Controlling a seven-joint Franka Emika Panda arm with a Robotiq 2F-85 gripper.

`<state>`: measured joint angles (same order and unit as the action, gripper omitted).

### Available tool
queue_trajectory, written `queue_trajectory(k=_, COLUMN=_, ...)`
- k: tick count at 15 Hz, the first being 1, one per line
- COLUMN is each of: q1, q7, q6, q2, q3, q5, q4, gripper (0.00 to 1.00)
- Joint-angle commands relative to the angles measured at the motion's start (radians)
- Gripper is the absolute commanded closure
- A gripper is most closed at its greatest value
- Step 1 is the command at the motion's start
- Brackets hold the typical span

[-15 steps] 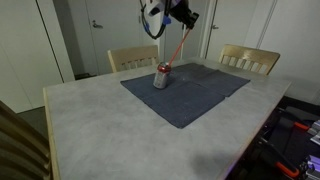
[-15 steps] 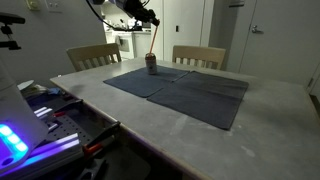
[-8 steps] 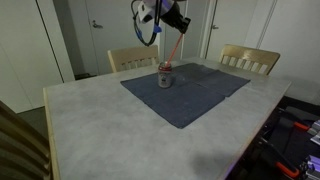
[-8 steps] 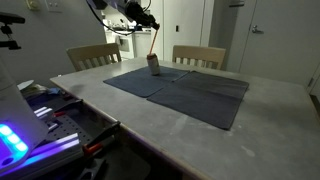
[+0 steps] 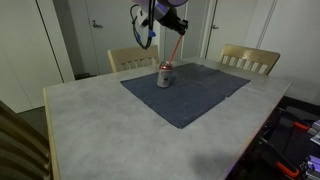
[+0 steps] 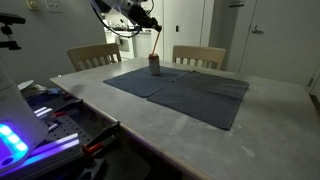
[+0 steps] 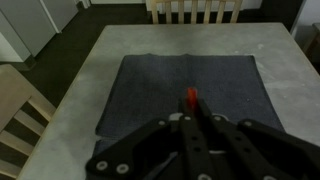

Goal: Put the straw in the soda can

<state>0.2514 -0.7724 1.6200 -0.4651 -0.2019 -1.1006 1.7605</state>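
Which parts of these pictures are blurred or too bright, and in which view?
Wrist view: the claw is close and out of focus, the straw a soft red smear. In an exterior view, a purple-blue light glares at the lower left. In an exterior view, the soda can is soft-edged.

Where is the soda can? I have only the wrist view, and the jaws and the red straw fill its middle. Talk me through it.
Observer: The soda can stands upright on the dark grey mat, near one of its far corners.
Operator: Give me the straw's angle.
Observer: The straw leans. Its lower end reaches the can's top, and its upper end is off to one side of the can.
Operator: Report the height of the jaws.
Observer: They hang well above the can, shut on the straw's upper end. Most of the straw is bare below them. Whether the tip is in the opening is too small to tell in both exterior views.
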Motion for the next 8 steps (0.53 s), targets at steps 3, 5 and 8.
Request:
queue_trajectory(k=3, q1=0.001, q7=-0.043, q6=-0.037, q2=-0.062, q3=0.004, q5=-0.014, q4=-0.069, gripper=0.84)
queue_trajectory(k=5, q1=0.000, q7=-0.061, q6=-0.036, q2=-0.074, q3=0.006, q5=-0.018, q4=-0.089, gripper=0.74)
queue_trajectory(k=8, q1=0.002, q7=-0.092, q6=-0.033, q2=-0.088, q3=0.009, q5=-0.023, q4=-0.119, gripper=0.48)
